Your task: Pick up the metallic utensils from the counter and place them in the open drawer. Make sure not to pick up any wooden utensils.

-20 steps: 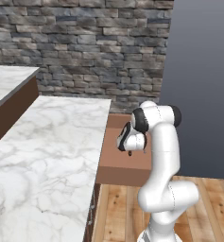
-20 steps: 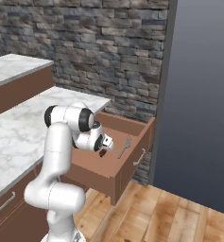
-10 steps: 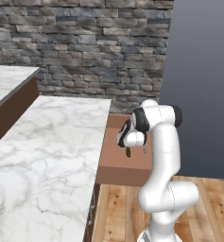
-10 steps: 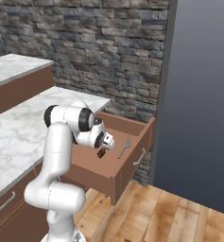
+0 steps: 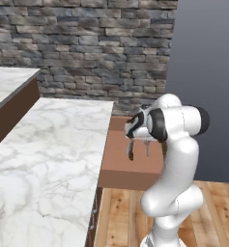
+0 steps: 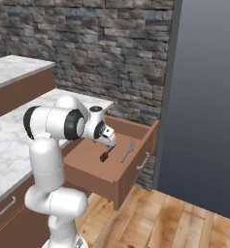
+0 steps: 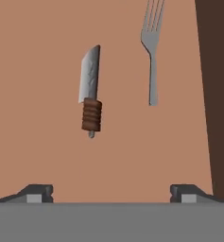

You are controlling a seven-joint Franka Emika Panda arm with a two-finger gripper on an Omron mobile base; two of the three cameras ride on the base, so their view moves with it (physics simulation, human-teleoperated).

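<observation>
The tool (image 7: 111,191) hangs spread wide and empty over the open drawer (image 6: 136,170), where the knife (image 7: 90,93) and fork (image 7: 151,47) lie apart on the floor. Dipping could nudge them; lifting straight up looks free, the drawer's side wall (image 7: 217,94) standing beyond the fork.

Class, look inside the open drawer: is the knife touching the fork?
Apart. The hand view shows bare drawer floor between the knife and the fork, lying side by side.

I stand in a kitchen: white marble counter (image 5: 48,144) at my nine o'clock, grey stacked-stone wall (image 5: 96,43) at twelve, plank wood floor (image 6: 174,220) underfoot.
</observation>
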